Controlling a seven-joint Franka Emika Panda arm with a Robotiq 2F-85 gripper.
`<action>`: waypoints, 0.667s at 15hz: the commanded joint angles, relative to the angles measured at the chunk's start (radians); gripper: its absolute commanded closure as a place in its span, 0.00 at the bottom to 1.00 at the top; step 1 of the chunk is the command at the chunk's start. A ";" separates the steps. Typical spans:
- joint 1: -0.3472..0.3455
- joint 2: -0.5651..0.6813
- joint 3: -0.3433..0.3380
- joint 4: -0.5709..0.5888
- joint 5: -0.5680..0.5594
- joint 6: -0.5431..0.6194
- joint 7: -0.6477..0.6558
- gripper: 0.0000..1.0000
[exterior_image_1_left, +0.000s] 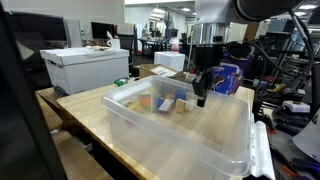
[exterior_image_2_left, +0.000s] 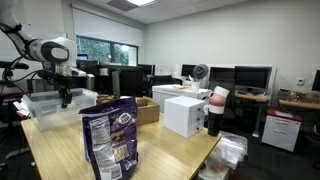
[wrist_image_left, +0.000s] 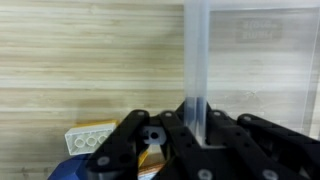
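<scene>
A Franka arm's Robotiq gripper (exterior_image_1_left: 201, 97) reaches down over the rim of a clear plastic bin (exterior_image_1_left: 178, 136) that sits toward one end of a wooden table (exterior_image_1_left: 85, 110) in an open-plan lab. In the wrist view, the bin's wall (wrist_image_left: 195, 60) runs straight in between the fingers, and the jaws appear pressed together on it, pinching the thin plastic just below the rim. Outside the bin, close to the gripped wall, lie several coloured toy blocks (exterior_image_1_left: 165, 102), among them a white studded brick (wrist_image_left: 90, 138). A white box (exterior_image_1_left: 85, 68) stands beyond the bin near the table's far edge, and a purple snack bag (exterior_image_2_left: 110, 140) stands upright by the table's near edge, well apart from the arm.

The step in hand looks to be a grip on the bin itself rather than on anything beside it. Moving the bin from here would call for a slow, level pull along the table, since a pinch on a single thin wall could slip or tip the bin.
</scene>
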 joint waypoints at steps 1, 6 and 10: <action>-0.012 0.053 -0.009 0.038 -0.019 0.023 -0.034 0.98; 0.008 0.052 -0.008 0.061 0.113 0.009 -0.152 0.62; 0.030 -0.007 0.008 0.084 0.222 -0.065 -0.296 0.39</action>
